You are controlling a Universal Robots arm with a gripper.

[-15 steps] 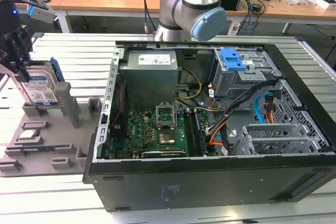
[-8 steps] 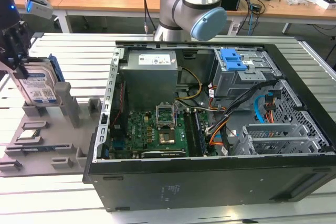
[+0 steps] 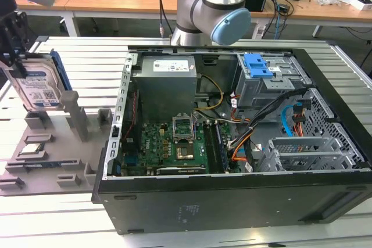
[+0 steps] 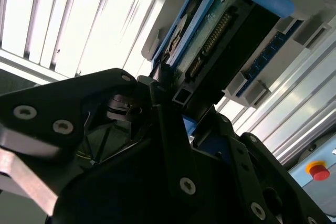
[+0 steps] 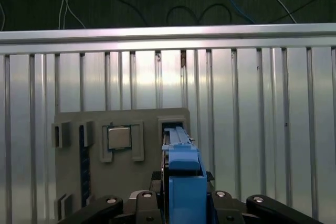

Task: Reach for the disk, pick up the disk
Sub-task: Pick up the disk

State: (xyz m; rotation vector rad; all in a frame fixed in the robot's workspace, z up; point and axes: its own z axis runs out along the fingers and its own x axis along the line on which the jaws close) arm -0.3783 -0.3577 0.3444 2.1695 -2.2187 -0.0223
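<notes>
Gripper [image 3: 16,56] sits clamped on the disk [image 3: 38,88]. In the second wrist view I see the black fingers [image 4: 173,145] pressed against both flat faces of the drive, at its connector end. The disk stands on edge, label facing the exterior view's right and blue side rail [image 5: 184,177] along its right-hand edge. It hangs over the far left corner of the grey fixture tray [image 3: 52,169], as the exterior view shows it. Its lower end is right at an upright slot [image 3: 38,121] there, and I cannot tell whether the two touch. A square processor chip [image 5: 119,138] lies in a recess of the tray just beside that slot. The tray rests on the slatted aluminium table [image 3: 58,219], touching the open computer case [image 3: 232,204] on the exterior view's right. The arm's base [image 3: 215,10] stands behind the case.
</notes>
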